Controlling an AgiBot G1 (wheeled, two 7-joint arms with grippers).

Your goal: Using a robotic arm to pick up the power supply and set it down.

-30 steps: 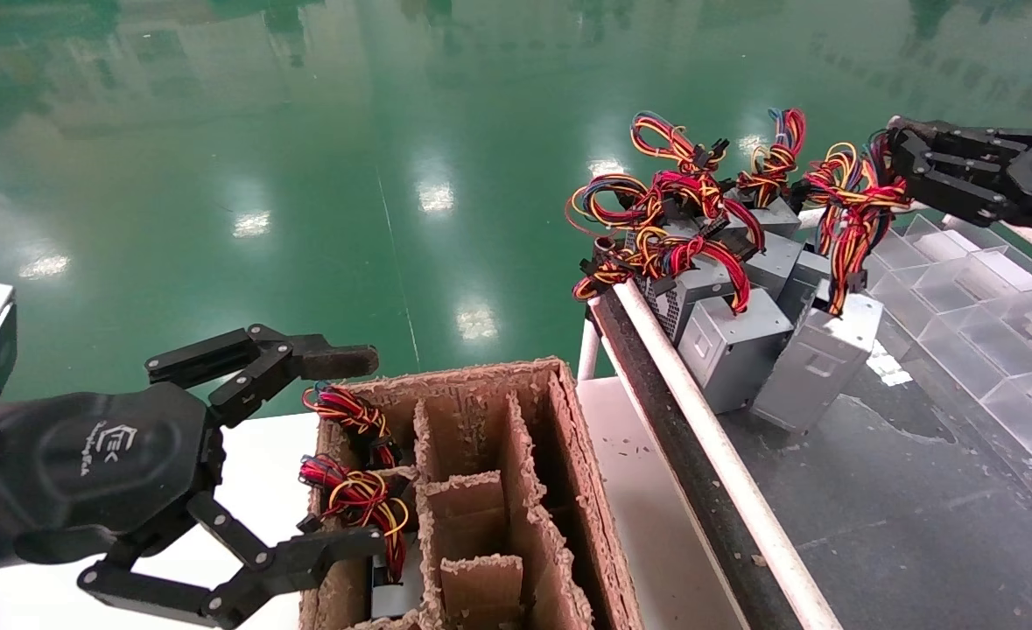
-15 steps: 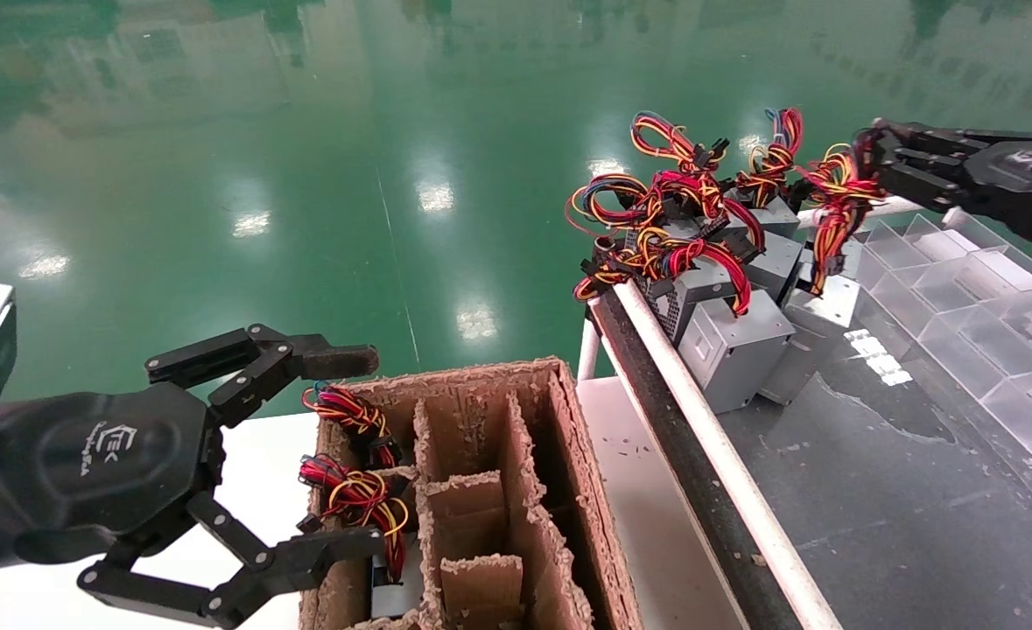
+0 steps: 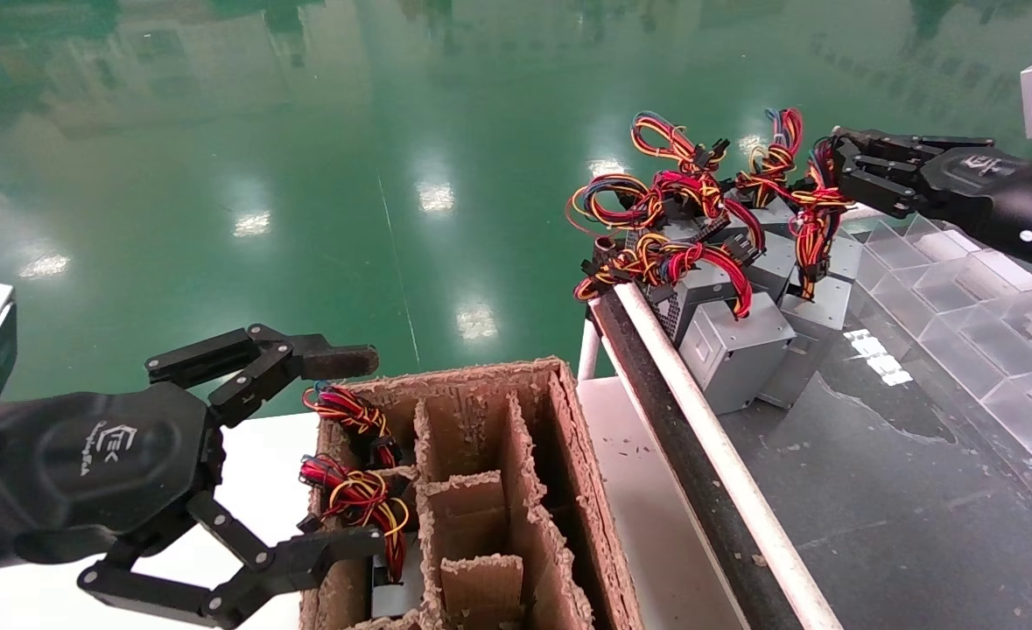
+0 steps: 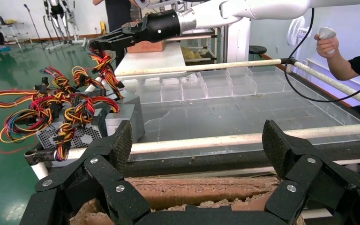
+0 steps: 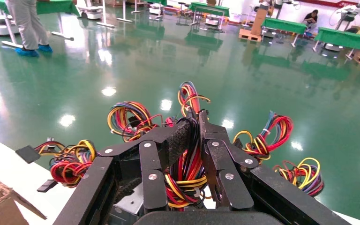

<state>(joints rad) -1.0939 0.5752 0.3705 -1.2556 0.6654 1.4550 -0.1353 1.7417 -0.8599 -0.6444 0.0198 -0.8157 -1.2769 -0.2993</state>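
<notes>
the power supply point(image 3: 817, 324) leans among other grey units point(image 3: 730, 346) at the far end of the dark counter point(image 3: 883, 490), touching its neighbour. near to far: the left tool point(image 3: 323, 455) hangs with fingers spread wide beside the cardboard box point(image 3: 498, 490), holding nothing. farther off, the robotic arm point(image 4: 243, 9) reaches level from the right, its right tool point(image 3: 835, 171) clenched on the supply's wire bundle point(image 5: 187, 173), straight above the grey case.

Clustered power supplies point(image 3: 730, 346) crowd the white rail point(image 3: 708, 429), black tabletop point(image 3: 901, 507) open nearer
</notes>
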